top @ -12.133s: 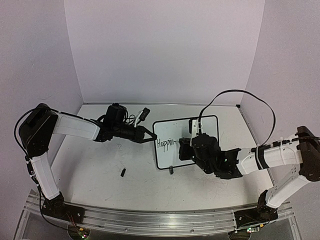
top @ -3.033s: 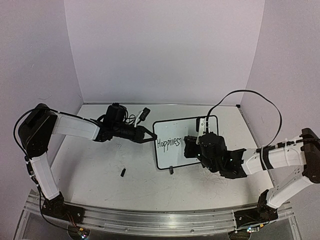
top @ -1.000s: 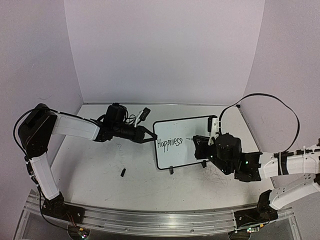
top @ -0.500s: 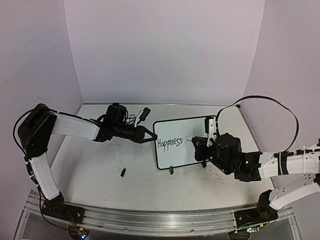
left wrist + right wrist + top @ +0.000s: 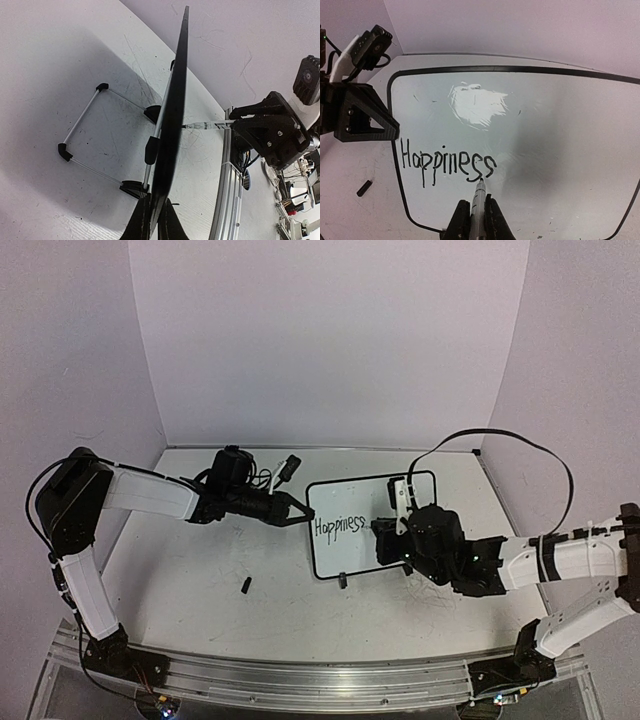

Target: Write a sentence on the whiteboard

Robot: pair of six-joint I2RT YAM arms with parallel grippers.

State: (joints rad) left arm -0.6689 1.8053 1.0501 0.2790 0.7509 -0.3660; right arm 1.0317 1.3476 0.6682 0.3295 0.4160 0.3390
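The whiteboard [image 5: 345, 498] stands upright at the table's middle, black-framed, filling the right wrist view [image 5: 555, 125] and edge-on in the left wrist view [image 5: 176, 107]. The sentence [image 5: 338, 527] is one word, "Happiness" [image 5: 447, 162], at the board's left. My left gripper [image 5: 300, 519] is shut on the board's left edge [image 5: 155, 212]. My right gripper [image 5: 385, 533] is shut on a marker [image 5: 478, 202], whose tip sits at the foot of the last "s". The marker also shows in the left wrist view [image 5: 205, 126].
A small black marker cap [image 5: 246, 585] lies on the table to the board's front left, also in the right wrist view [image 5: 364, 188]. The board's wire stand [image 5: 85, 122] with black feet rests behind it. Purple walls enclose the table.
Over twelve seconds the word grew from "Happin" to "Happiness". In the last second my right gripper moved left, back to the board, bringing the marker tip to the last letter. The left arm has not moved.
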